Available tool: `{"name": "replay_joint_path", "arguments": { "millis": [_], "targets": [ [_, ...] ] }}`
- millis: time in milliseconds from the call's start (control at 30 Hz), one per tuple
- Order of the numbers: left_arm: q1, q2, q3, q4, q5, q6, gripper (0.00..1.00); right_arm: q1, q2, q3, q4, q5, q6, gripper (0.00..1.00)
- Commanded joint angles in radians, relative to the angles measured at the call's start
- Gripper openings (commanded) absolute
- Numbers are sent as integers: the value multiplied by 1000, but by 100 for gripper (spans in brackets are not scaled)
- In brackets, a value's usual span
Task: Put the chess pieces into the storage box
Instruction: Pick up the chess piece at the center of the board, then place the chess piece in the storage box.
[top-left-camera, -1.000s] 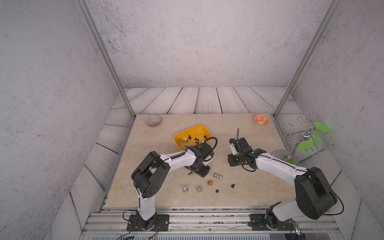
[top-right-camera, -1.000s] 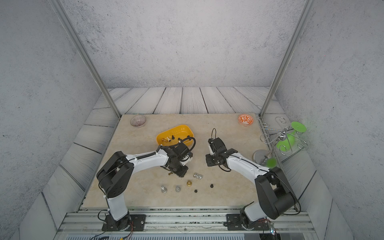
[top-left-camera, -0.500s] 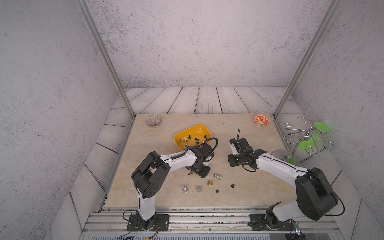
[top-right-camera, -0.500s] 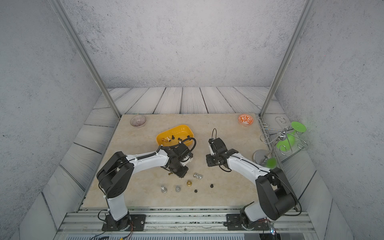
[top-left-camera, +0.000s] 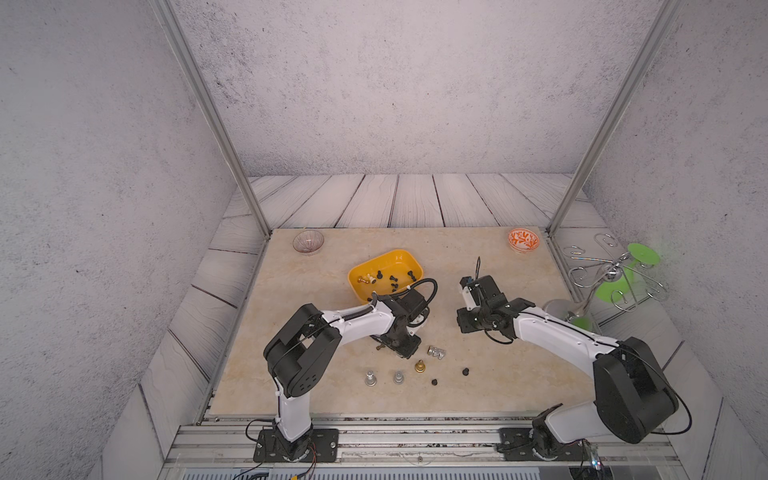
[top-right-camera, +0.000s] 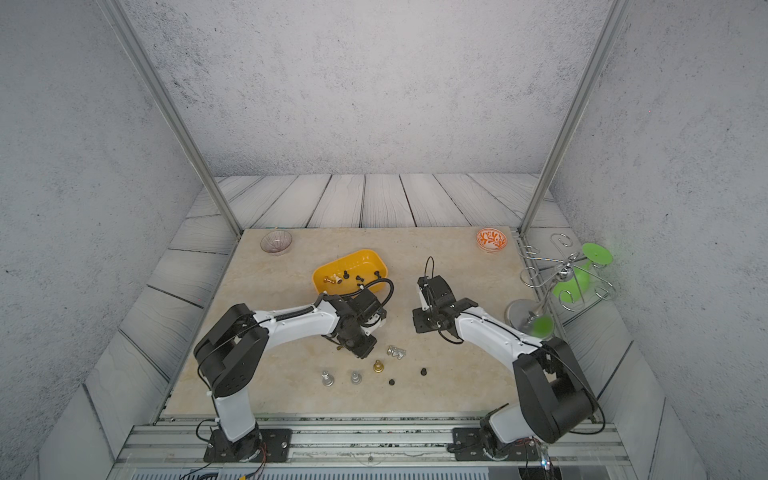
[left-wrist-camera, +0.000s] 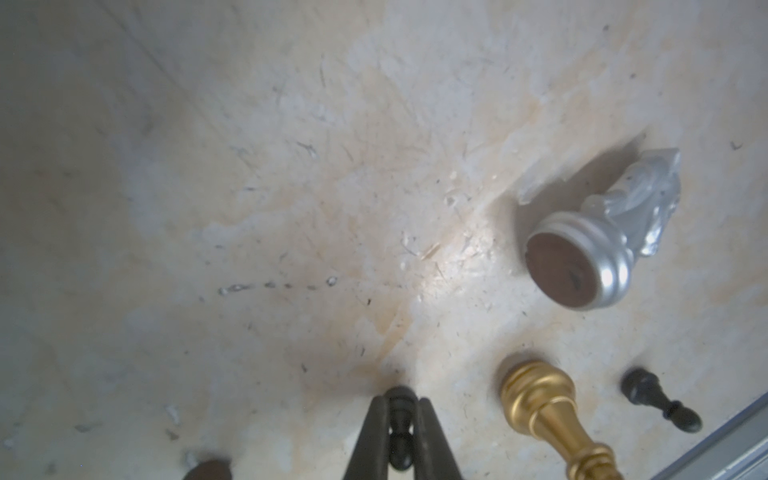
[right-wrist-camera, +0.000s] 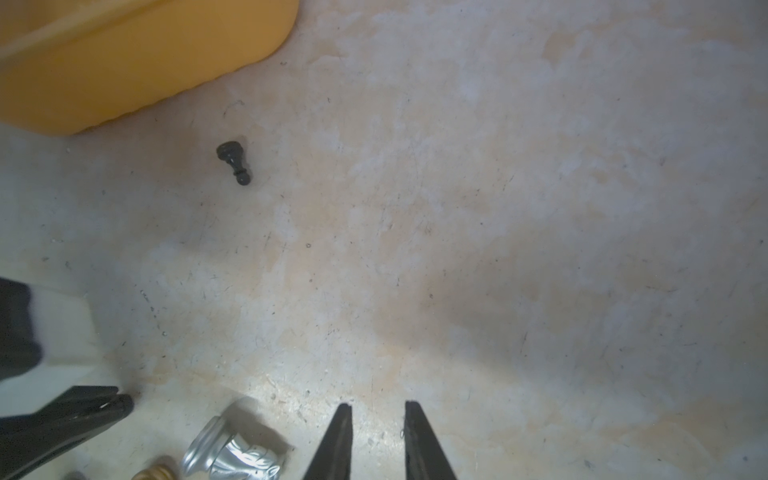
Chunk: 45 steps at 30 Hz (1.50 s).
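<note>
- The storage box (top-left-camera: 399, 261): a bright yellow low-walled tub with rounded corners, sitting upright just beyond the left gripper (left-wrist-camera: 402, 400).
- Inside the box: several small black pieces (top-left-camera: 392, 277) on their sides, and a gold piece (top-left-camera: 365, 280) lying next to a pale one.
- One small black piece (left-wrist-camera: 400, 428) is pinched between the left gripper's fingers.
- A silver knight (left-wrist-camera: 602, 232) lies on its side near that gripper, its brown felt base showing.
- A gold pawn (left-wrist-camera: 540, 399) stands just beside the gripper, with a black pawn (left-wrist-camera: 660, 401) past it.
- Two silver pieces (top-left-camera: 370, 379) (top-left-camera: 398, 377) stand upright, on the robot's side of the left gripper.
- A black pawn on its side (right-wrist-camera: 234, 162) lies close to the box wall, well ahead of the right gripper (right-wrist-camera: 378, 409).
</note>
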<state>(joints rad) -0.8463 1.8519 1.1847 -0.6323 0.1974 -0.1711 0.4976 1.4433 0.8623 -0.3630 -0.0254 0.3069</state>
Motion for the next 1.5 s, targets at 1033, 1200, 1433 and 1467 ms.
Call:
{"name": "replay_joint_path", "arguments": {
  "millis": [1033, 1200, 1433, 1467],
  "targets": [
    [334, 302, 767, -172, -126, 204, 4, -23, -169, -72, -60, -7, 26, 24],
    [364, 407, 864, -169, -142, 214, 4, -23, -181, -77, -73, -7, 27, 24],
    [388, 555, 1047, -207, -199, 236, 4, -24, -194, -83, -84, -11, 31, 24],
    [391, 568, 1066, -207, -204, 237, 4, -24, -196, -83, -88, -11, 31, 24]
  ]
}}
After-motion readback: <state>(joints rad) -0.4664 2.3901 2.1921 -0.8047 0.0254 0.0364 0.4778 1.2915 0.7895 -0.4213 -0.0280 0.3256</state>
